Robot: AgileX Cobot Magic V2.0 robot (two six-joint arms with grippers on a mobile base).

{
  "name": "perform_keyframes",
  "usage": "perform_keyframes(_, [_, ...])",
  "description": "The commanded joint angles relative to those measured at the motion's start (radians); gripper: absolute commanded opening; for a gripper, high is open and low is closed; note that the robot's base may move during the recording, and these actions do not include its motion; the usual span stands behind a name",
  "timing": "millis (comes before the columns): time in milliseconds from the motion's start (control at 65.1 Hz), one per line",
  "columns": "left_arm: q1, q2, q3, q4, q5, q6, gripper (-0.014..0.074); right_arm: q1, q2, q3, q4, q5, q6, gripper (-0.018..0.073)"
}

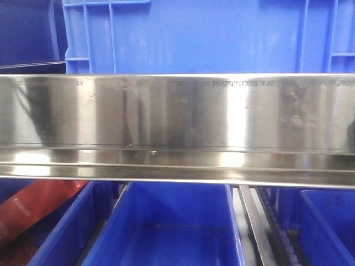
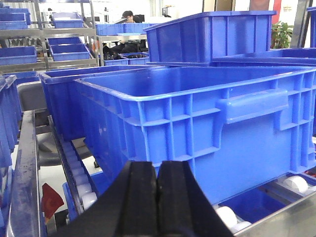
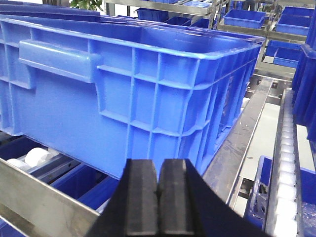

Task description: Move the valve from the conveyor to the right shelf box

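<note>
No valve and no conveyor belt show in any view. My left gripper (image 2: 158,170) is shut and empty, its black pads pressed together, in front of a large blue shelf box (image 2: 197,118) on white rollers. My right gripper (image 3: 159,168) is shut and empty too, in front of the near wall of a blue box (image 3: 123,89) on the same kind of roller shelf. The front view shows a blue box (image 1: 205,36) above a steel shelf rail (image 1: 177,127), with neither gripper in it.
Below the rail are more blue bins (image 1: 172,227) and a red packet (image 1: 39,202) at lower left. White rollers (image 3: 286,163) and steel rails (image 3: 242,143) run beside the boxes. Further racks of blue bins (image 2: 64,49) stand behind, with a person (image 2: 127,16) seated far off.
</note>
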Motion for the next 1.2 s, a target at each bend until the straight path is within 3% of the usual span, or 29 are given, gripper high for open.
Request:
perform_keyframes(0, [-0.001,-0.007,0.002,-0.002,-0.027,-0.008,-0.0111,0.002,-0.005,0.003,-0.012,-0.024,-0.001,-0.016])
perform_keyframes(123, [0.055,-0.049,0.011,-0.002,-0.002,-0.008,-0.0111,0.002,-0.005,0.003,-0.012,-0.024,-0.001,-0.016])
perform_keyframes(384, [0.346,-0.282,0.18,0.044,0.031,-0.008,-0.0111,0.002,-0.005,0.003,-0.012,-0.025,-0.001,-0.016])
perform_keyframes(522, [0.435,-0.4,0.301,0.044,0.031,-0.008,-0.0111,0.002,-0.005,0.003,-0.012,-0.025,-0.001,-0.016])
perform_keyframes(645, [0.473,-0.436,0.402,0.037,0.012,-0.008,-0.0111,0.002,-0.005,0.003,-0.012,-0.025,-0.001,-0.016])
perform_keyframes(753, [0.483,-0.436,0.443,0.013,-0.074,-0.008,-0.0111,0.002,-0.007,0.003,-0.012,-0.025,-0.001,-0.016])
perform_keyframes(799, [0.483,-0.436,0.443,0.013,-0.024,-0.008,-0.0111,0.002,-0.007,0.003,-0.012,-0.025,-0.001,-0.016])
perform_keyframes(1183, [0.483,-0.436,0.443,0.013,-0.026,-0.008,-0.0111,0.002,-0.007,0.003,-0.012,-0.025,-0.001,-0.016])
